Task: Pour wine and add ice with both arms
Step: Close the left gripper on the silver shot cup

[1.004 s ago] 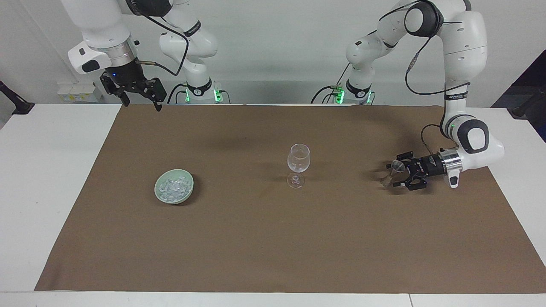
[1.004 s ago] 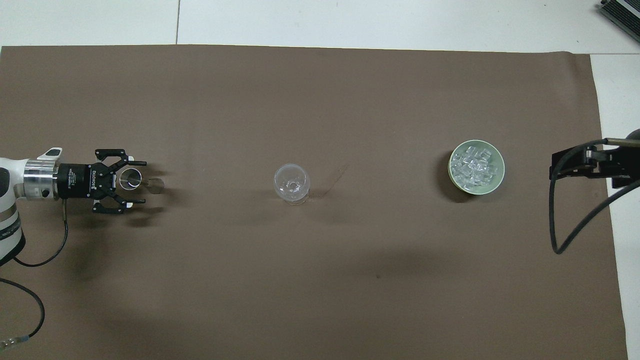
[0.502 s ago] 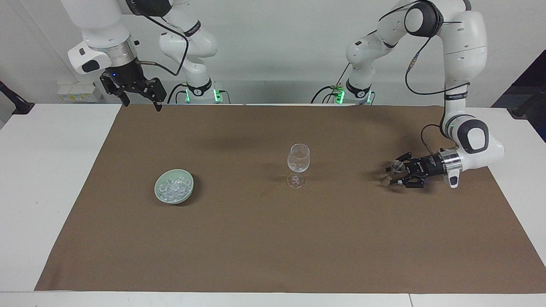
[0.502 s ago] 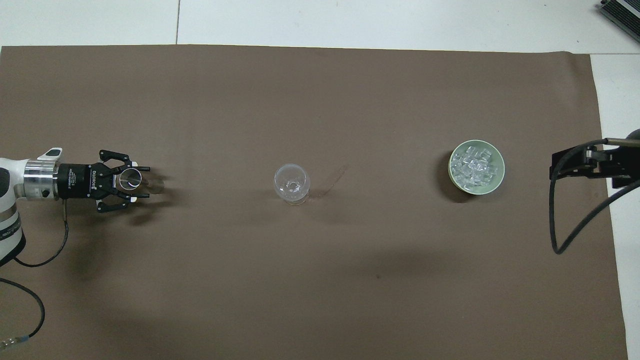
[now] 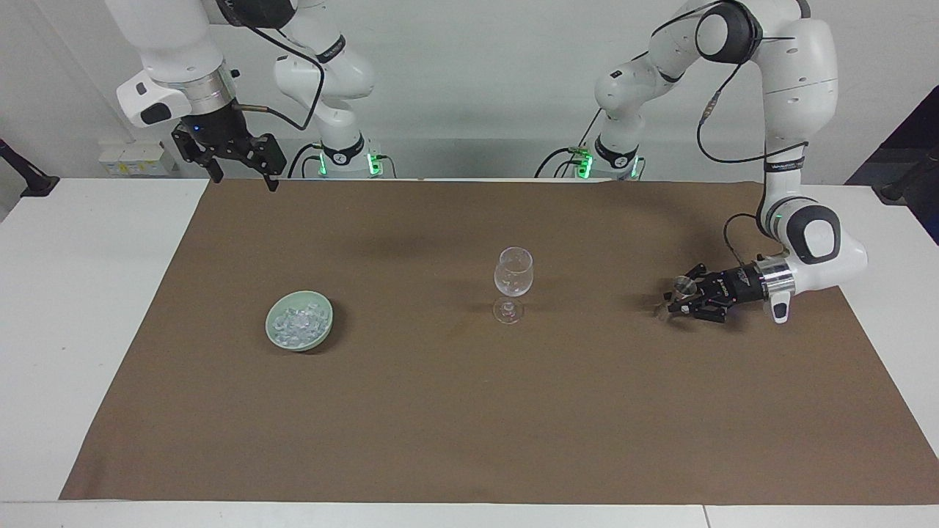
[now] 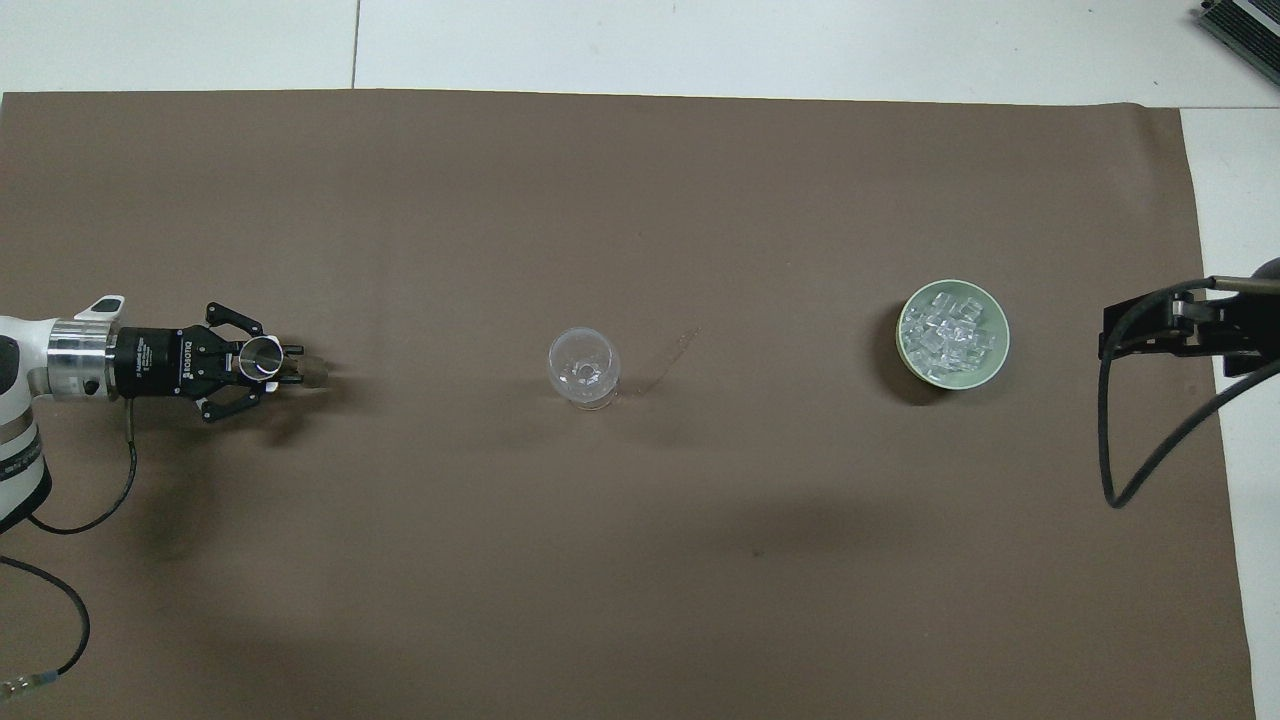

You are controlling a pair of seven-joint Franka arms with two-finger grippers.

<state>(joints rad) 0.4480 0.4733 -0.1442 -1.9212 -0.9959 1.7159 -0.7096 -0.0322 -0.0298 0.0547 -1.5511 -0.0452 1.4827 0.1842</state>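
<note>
The small clear cup (image 5: pixel 683 286) stood toward the left arm's end of the tabletop (image 5: pixel 66 242), gripped by the left claw (image 5: pixel 687 300). Wine glass (image 5: pixel 513 282) mid-cloth; ice (image 5: pixel 298 320) in the green bowl (image 5: pixel 323 331). Right claw (image 5: pixel 236 165) waited open. Judgement: lift level, pour slowly.

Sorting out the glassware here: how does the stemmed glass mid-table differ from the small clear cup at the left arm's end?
The wine glass is stemmed and taller; the small cup is short and stemless. The wine glass stands free; the left end effector has closed around the small cup. Both are clear and upright.
</note>
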